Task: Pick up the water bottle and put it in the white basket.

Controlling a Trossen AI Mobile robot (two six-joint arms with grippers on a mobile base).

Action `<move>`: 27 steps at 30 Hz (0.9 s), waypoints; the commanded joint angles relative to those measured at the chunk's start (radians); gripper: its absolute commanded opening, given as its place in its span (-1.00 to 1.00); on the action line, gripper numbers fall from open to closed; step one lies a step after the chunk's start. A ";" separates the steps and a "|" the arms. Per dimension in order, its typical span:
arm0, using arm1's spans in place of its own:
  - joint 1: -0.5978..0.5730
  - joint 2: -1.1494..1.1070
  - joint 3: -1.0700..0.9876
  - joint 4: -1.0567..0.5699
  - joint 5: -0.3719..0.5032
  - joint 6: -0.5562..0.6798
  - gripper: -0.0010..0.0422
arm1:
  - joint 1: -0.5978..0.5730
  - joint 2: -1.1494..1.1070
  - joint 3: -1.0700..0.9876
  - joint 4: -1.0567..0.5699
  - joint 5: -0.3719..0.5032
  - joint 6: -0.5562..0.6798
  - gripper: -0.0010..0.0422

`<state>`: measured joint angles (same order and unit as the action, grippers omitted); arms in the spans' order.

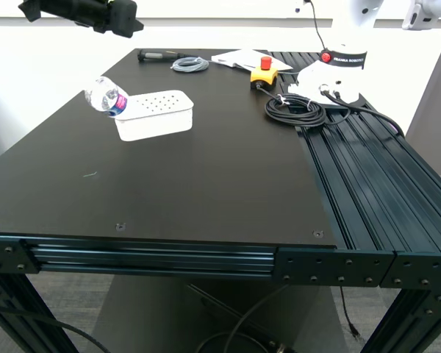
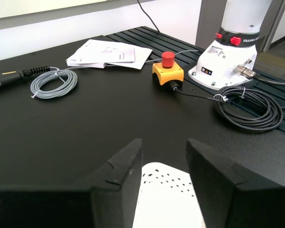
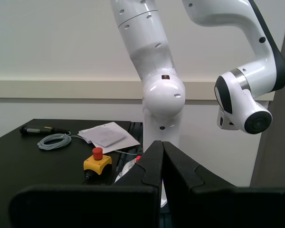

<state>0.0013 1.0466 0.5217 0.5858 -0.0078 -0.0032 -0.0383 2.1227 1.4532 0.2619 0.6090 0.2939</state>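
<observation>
The water bottle (image 1: 104, 95) lies tilted at the exterior view's left, its blue-labelled end resting on the near end of the white basket (image 1: 158, 125). The basket stands on the black table with its open side up. My first gripper (image 2: 164, 147) is open and empty, and the basket's holed inside (image 2: 164, 190) shows between its fingers below. In the exterior view that arm (image 1: 117, 18) hangs high above the bottle at the top left. My second gripper (image 3: 161, 147) is shut on nothing, up in the air and facing a white robot arm. The bottle shows in neither wrist view.
At the table's far side lie a yellow box with a red button (image 1: 263, 73), a coiled black cable (image 1: 295, 109), papers (image 1: 239, 59), a grey cable coil (image 1: 189, 65) and a black tool (image 1: 158, 55). A white robot's base (image 1: 338, 70) stands on the ribbed rails (image 1: 375, 169) at the right.
</observation>
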 commanded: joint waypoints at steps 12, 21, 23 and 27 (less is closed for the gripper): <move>0.000 0.000 0.001 0.005 0.001 0.003 -0.95 | 0.000 0.000 0.001 0.002 0.000 0.004 -0.93; 0.000 0.000 0.001 0.005 0.001 0.003 -0.95 | -0.001 0.000 0.001 0.002 0.000 0.004 -0.94; 0.000 0.000 0.001 0.005 0.001 0.003 -0.95 | -0.001 0.000 0.001 0.002 0.000 0.004 -0.94; 0.000 0.000 0.001 0.005 0.001 0.003 -0.95 | -0.001 0.000 0.001 0.002 0.000 0.004 -0.94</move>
<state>0.0002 1.0466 0.5217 0.5858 -0.0078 -0.0032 -0.0387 2.1227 1.4532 0.2615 0.6086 0.2939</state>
